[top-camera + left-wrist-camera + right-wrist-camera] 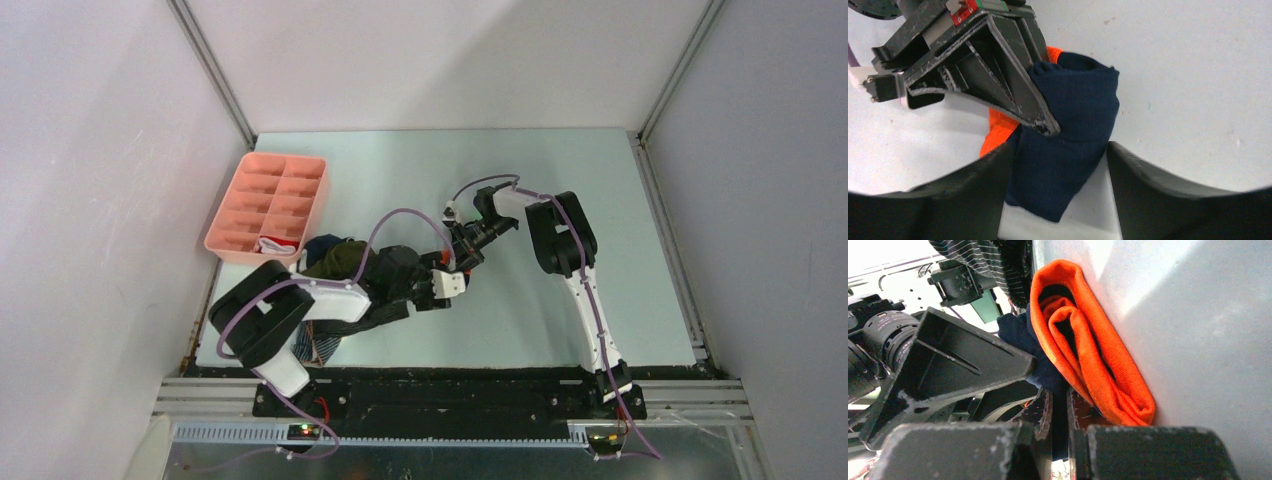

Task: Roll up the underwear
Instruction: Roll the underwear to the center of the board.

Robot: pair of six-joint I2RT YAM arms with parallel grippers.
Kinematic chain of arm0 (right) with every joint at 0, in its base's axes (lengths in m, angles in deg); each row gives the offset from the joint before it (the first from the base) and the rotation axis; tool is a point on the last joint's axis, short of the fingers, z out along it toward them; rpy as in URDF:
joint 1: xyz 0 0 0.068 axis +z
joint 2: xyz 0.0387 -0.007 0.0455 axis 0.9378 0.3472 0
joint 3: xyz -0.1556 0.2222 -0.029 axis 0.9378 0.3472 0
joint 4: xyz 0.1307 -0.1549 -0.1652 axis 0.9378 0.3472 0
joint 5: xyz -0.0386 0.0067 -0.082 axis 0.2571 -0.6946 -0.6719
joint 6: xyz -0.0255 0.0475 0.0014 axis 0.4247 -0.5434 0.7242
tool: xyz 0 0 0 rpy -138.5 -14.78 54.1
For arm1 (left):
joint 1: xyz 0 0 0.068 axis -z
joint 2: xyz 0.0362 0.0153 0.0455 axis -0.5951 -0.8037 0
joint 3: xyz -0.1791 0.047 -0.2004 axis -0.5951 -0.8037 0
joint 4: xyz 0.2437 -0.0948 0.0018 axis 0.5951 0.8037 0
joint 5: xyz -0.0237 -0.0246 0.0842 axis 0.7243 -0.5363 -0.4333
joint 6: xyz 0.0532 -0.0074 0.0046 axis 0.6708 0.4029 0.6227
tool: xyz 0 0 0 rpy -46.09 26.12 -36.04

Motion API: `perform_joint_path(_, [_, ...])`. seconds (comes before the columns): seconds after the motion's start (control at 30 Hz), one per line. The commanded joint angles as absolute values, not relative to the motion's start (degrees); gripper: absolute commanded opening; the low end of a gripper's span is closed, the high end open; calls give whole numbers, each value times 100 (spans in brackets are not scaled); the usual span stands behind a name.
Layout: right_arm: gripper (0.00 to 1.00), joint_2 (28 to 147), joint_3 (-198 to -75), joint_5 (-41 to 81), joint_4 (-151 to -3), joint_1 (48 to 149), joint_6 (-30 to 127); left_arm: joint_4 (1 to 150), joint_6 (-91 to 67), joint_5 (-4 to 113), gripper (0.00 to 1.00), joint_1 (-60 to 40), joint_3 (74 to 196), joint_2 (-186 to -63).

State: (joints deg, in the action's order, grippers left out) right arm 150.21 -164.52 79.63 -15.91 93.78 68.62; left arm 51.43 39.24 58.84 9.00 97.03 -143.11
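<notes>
The navy underwear with an orange band lies partly rolled on the table between my two grippers. My right gripper is shut on a fold of its navy cloth, with the rolled orange band just to the right of the jaws. In the left wrist view its fingertip presses on the cloth. My left gripper is open, its fingers wide either side of the cloth's near end. In the top view the two grippers meet at mid-table, left and right, and they hide the cloth.
A pile of olive green and navy briefs lies behind my left arm. A dark grey striped brief lies under that arm. The pink compartment tray stands at the back left, with a red and white brief in its near compartment.
</notes>
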Motion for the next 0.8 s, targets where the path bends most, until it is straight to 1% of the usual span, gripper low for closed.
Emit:
perform_joint_path(0.0, [0,15559,-16255,6750,-1759,9477,6792,5338,3968,5948,54,915,9882,-14594])
perform_joint_path(0.03, [0,15557,-16248,6757,-1764,9475,6786,5410,3961,5966,50,915,9919,-14626])
perform_joint_path(0.07, [0,15552,-16239,6785,-1789,9474,6785,5640,3953,6017,40,921,10008,-14708])
perform_joint_path(0.1, [2,15558,-16236,6810,-1805,9474,6773,5772,3935,6031,34,917,10056,-14754])
perform_joint_path(0.13, [5,15563,-16238,6866,-1813,9465,6770,6106,3910,6070,24,918,10207,-14876])
perform_joint_path(0.17, [14,15562,-16249,6899,-1808,9451,6767,6286,3836,6115,19,892,10381,-14939])
perform_joint_path(0.2, [18,15550,-16270,6985,-1794,9417,6767,6624,3799,6243,13,879,10463,-15069])
perform_joint_path(0.23, [27,15479,-16278,7046,-1799,9379,6773,6769,3734,6359,11,843,10583,-15123])
perform_joint_path(0.27, [33,15412,-16293,7200,-1820,9285,6770,7067,3726,6708,8,815,10634,-15192])
perform_joint_path(0.33, [67,15097,-16198,7486,-1931,9104,6683,7506,3744,7239,3,770,10773,-15252])
perform_joint_path(0.37, [91,14795,-16163,7707,-2005,8979,6737,7619,3672,7363,1,756,10907,-15306])
perform_joint_path(0.4, [95,14591,-16000,7790,-2115,8910,6725,8055,3655,7702,0,732,10994,-15347])
perform_joint_path(0.43, [99,14123,-15786,7878,-2468,8759,6638,8316,3696,7897,0,685,11197,-15431])
perform_joint_path(0.47, [99,13881,-15689,7888,-2663,8672,6473,8823,3724,8281,0,670,11306,-15475])
perform_joint_path(0.53, [99,13108,-15397,7528,-3352,8418,6101,9538,3812,8775,0,612,11650,-15642])
perform_joint_path(0.57, [99,12349,-14838,6837,-4302,8252,5915,9765,3871,8967,0,556,11900,-15794])
perform_joint_path(0.6, [99,11847,-14446,6432,-4986,8155,5499,10176,3882,9066,0,526,12026,-15868])
perform_joint_path(0.63, [99,10796,-13440,5374,-6416,8001,5302,10365,3904,9239,0,447,12297,-16049])
perform_joint_path(0.67, [99,10302,-12872,4865,-7164,7955,5073,10741,3912,9339,0,397,12444,-16158])
perform_joint_path(0.7, [99,9478,-11934,4262,-8435,7936,5059,11141,3925,9529,0,298,12746,-16381])
perform_joint_path(0.77, [99,8763,-11232,4127,-8872,8043,5472,11825,4005,9805,0,150,13322,-16810])
